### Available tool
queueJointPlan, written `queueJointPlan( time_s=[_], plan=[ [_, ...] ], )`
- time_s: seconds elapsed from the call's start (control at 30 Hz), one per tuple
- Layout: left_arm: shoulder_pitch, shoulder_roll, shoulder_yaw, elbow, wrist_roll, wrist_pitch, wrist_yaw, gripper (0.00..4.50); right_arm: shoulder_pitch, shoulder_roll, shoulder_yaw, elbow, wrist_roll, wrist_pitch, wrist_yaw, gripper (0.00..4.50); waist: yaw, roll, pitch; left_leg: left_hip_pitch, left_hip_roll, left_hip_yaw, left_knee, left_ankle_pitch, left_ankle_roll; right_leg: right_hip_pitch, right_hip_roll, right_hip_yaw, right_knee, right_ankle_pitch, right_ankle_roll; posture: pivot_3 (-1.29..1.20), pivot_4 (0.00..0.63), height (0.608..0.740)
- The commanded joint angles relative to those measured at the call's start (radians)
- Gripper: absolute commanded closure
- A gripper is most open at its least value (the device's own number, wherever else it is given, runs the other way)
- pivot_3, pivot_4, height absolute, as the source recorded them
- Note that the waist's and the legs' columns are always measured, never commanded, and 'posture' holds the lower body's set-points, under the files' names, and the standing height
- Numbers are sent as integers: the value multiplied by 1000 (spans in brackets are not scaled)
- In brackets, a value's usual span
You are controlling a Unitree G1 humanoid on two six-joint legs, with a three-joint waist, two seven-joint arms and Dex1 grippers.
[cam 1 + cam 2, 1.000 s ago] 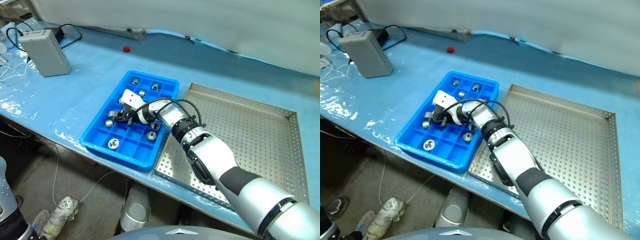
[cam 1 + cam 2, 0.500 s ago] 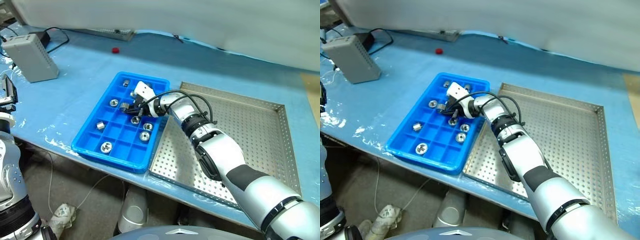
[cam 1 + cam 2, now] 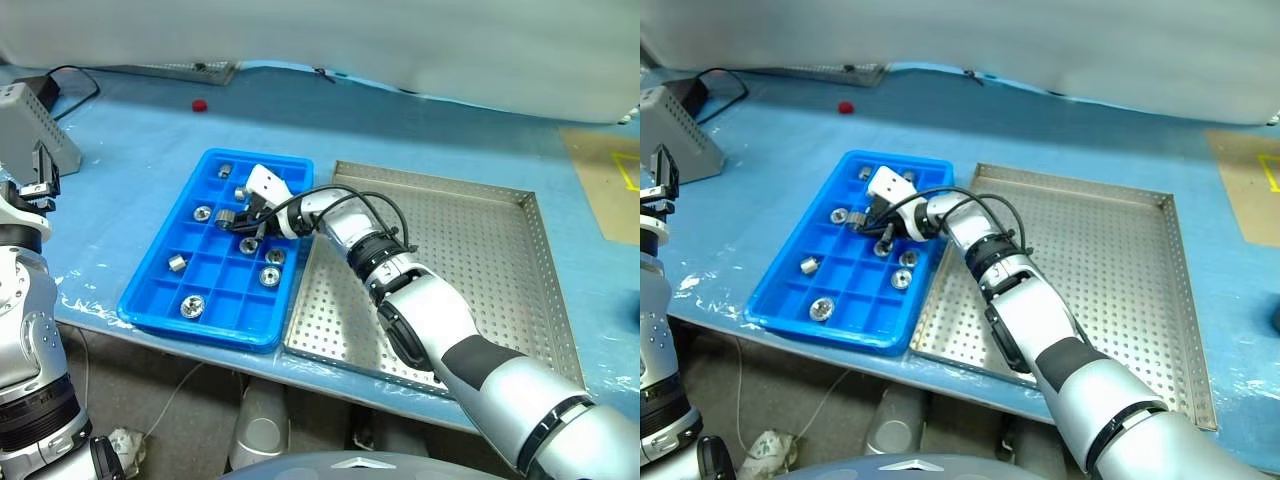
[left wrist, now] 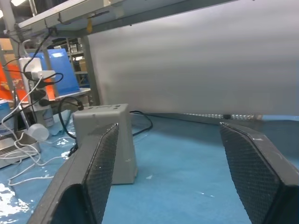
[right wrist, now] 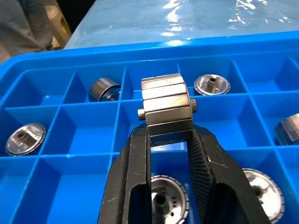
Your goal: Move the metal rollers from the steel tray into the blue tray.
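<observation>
The right gripper [image 5: 170, 140] pinches a shiny faceted metal roller [image 5: 166, 108] above the bright blue compartmented plastic tray [image 3: 150, 272]; the left gripper [image 4: 168, 172] hangs open, well apart. Released carelessly, the roller could land in a taken compartment.

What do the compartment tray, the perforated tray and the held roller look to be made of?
Blue tray: looks like moulded plastic, glossy, uniform bright blue with thin grid walls. Steel tray: looks like sheet metal, dull silver, evenly punched holes, folded rim. Roller clamped in the right gripper: probably steel, bright mirror-like facets; alloy cannot be told.
</observation>
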Motion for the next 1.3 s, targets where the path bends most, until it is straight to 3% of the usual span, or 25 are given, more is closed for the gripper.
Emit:
queueJointPlan(
  time_s=[0.03, 0.57, 0.77, 0.8, 1.0, 1.17, 1.3],
  plan=[
    [8, 16, 27, -30, 5, -22, 2, 879, -9, 23, 11, -44, 8, 0, 1, 3836, -9, 0, 0, 0, 0, 0, 0, 0, 0, 0, 0, 0, 0, 0, -1, 481, 150, 740],
    [24, 11, 31, -40, 3, -25, 14, 879, -88, 117, 8, -12, 36, 15, -46, 3836, -16, 0, 0, 0, 1, 2, 0, 0, 0, 0, 0, 0, 0, 0, 0, 499, 150, 740],
    [9, 9, 11, -20, 4, -32, 8, 879, -81, 125, 14, -32, 43, 18, -39, 1797, -16, 0, 0, 0, 1, 2, 0, 0, 0, 0, 0, 0, 0, 0, 0, 473, 150, 740],
    [1, 8, 2, -10, 4, -35, 6, 879, -77, 117, 12, -37, 46, 20, -37, 1463, -17, 0, 0, 0, 1, 2, 0, 0, 0, 0, 0, 0, 0, 0, 0, 444, 150, 740],
    [-105, 5, -96, 105, -17, -71, -70, 879, -47, 30, -15, -102, 71, 30, -38, 1463, -25, 0, 0, 1, 1, 7, 1, 0, 0, 1, 0, 0, 1, 0, 1, 325, 150, 740],
    [-279, -28, -272, 276, -92, -82, -306, 879, 25, -113, -69, -237, 100, 65, -58, 1463, -51, 0, 0, 0, 0, 9, 5, 0, -1, 4, -1, -1, 1, 1, 1, 65, 150, 740],
    [-436, -50, -429, 485, -98, -91, -559, 879, 167, -248, -90, -480, 110, 163, -92, 1463, -116, -3, -1, 0, -5, 12, 12, 2, -3, 9, -4, 1, 0, 7, 3, -148, 150, 740]
  ],
)
